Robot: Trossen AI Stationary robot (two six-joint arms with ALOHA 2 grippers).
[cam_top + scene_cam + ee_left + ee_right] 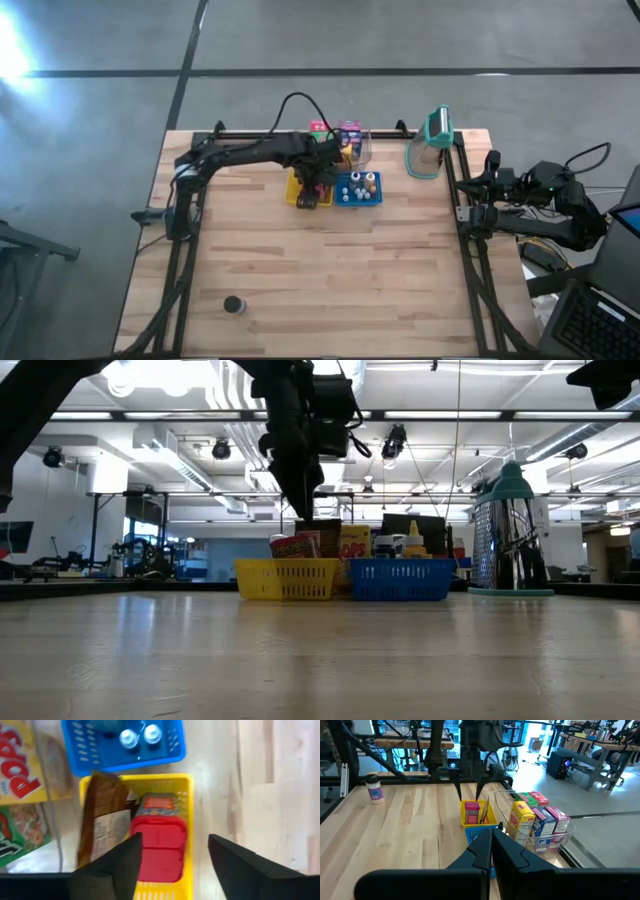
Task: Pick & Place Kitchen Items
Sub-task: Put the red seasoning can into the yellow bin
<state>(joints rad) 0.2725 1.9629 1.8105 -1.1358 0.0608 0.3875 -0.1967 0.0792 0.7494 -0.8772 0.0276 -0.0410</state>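
Note:
My left gripper (172, 862) hangs open above the yellow basket (189, 820), fingers pointing down, nothing between them. In the basket lie a red carton (159, 847) and a brown carton (102, 820) that leans on the basket's side. In the right wrist view the left gripper (469, 797) is clear above the basket's contents. The blue basket (358, 190) beside it holds small white-capped bottles (137, 736). My right gripper (491, 842) is shut and waits at the table's right edge.
A clear bin (540, 820) of colourful cartons stands behind the baskets at the far edge. A metal box grater with a teal handle (430, 148) stands far right. A small jar (234, 305) stands alone near the front left. Bare wood lies in front of the baskets.

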